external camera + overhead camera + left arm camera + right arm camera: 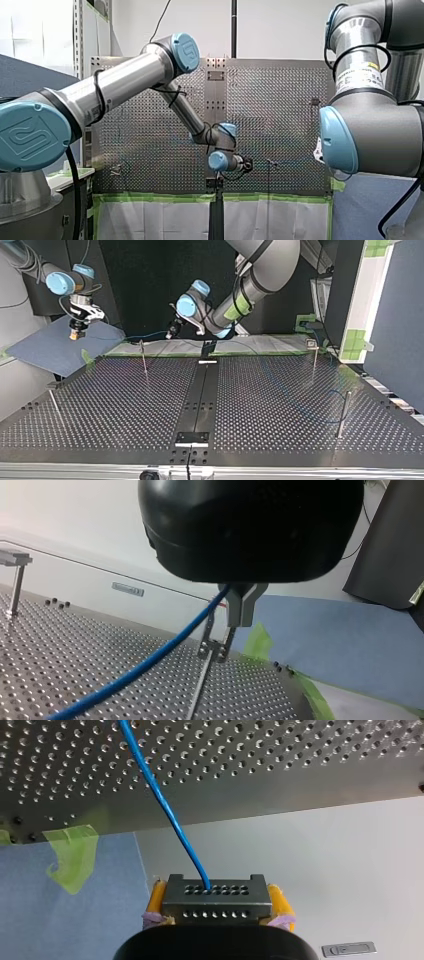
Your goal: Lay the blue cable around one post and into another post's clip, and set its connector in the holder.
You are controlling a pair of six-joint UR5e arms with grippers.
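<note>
The blue cable (150, 662) runs from between the fingers of my black left gripper (241, 615), which is shut on it, down across the perforated table. Just ahead of those fingers stands a thin post with a clip on top (214, 649). In the top view my left gripper (172, 333) hovers at the table's far edge, close to that post (144, 357). The cable (150, 334) stretches from there toward my right gripper (75, 334), off the table's far left corner. My right gripper (216, 917) is shut, yellow pads (156, 902) on the metal connector (215, 892).
More thin posts stand at the top view's right (342, 412) and near left (55, 407), and one with a square block on top (311, 344) at the far right. A black strip (200, 395) crosses the table's middle. Green tape (70, 852) and a blue mat (55, 352) lie past the far edge.
</note>
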